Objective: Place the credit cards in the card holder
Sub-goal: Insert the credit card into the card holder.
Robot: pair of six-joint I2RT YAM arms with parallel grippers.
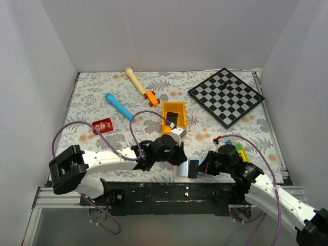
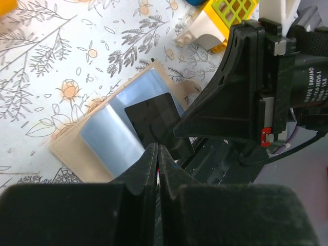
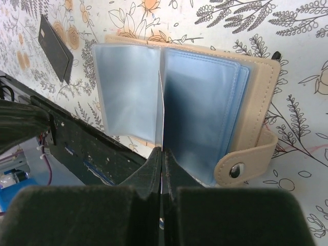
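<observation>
Closest to my right wrist camera, the right gripper point(image 3: 162, 154) has its jaws pressed flat together with no gap. Its tips hold a black card, seen edge-on over the open card holder point(image 3: 256, 97). The holder lies spread on the floral tablecloth point(image 1: 230, 133), pale blue-grey pockets fanned to both sides and the snap tab point(image 3: 237, 170) hanging off its near right corner.

On the other side, the left gripper point(image 2: 158, 151) is likewise closed tight. The black card point(image 2: 154, 120) sits just beyond its fingertips, tilted over the holder's lining. I cannot tell whether the fingers grip its edge.

From above, both grippers crowd the holder at the near edge of the table, between the two arms. Just behind them stands the yellow-orange bin point(image 1: 165, 115), and toy blocks point(image 2: 215, 20) lie near the right arm. The red card point(image 1: 102, 124) lies flat well off to the left, apart from everything. Farther back are a blue stick point(image 1: 119, 105), a wooden stick point(image 1: 134, 78) touching an orange toy car point(image 1: 150, 96), and a checkerboard point(image 1: 226, 96).
</observation>
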